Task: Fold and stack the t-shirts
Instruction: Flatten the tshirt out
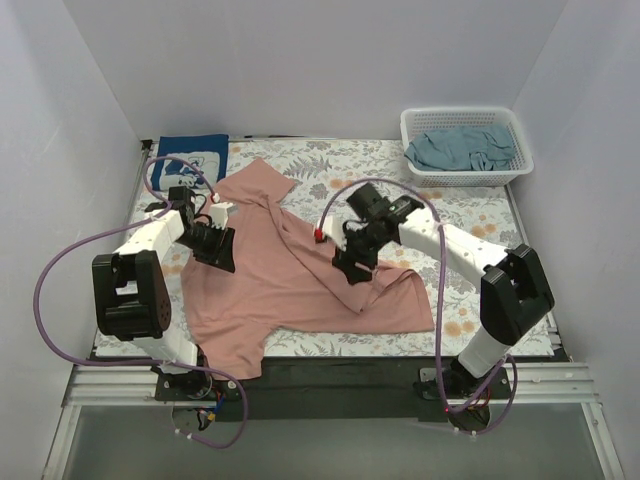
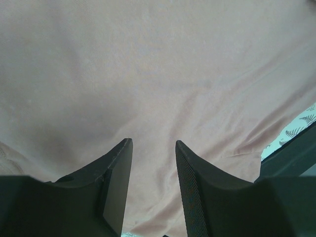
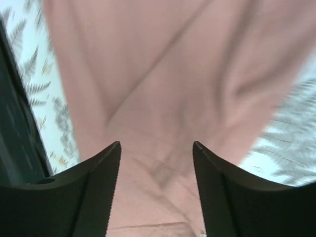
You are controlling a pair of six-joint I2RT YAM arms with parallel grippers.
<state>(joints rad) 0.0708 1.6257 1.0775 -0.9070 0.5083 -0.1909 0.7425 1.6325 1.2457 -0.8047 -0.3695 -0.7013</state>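
Note:
A dusty-pink t-shirt (image 1: 290, 290) lies spread and partly folded over itself on the floral table cloth (image 1: 340, 160). My left gripper (image 1: 220, 258) rests low over the shirt's left side. In the left wrist view it (image 2: 153, 141) stands open, with only smooth pink cloth (image 2: 148, 74) beyond its fingers. My right gripper (image 1: 352, 270) hangs over a folded ridge right of the shirt's centre. It (image 3: 156, 143) is open above creased pink cloth (image 3: 163, 74), nothing pinched. A navy t-shirt (image 1: 193, 160) with white print lies folded at the back left. A grey-teal t-shirt (image 1: 462, 150) is bunched in the basket.
The white lattice basket (image 1: 515, 130) stands at the back right corner. White walls close in the table on three sides. Purple cables loop off both arms. Bare floral cloth shows to the right of the pink shirt (image 1: 470, 220) and along the back.

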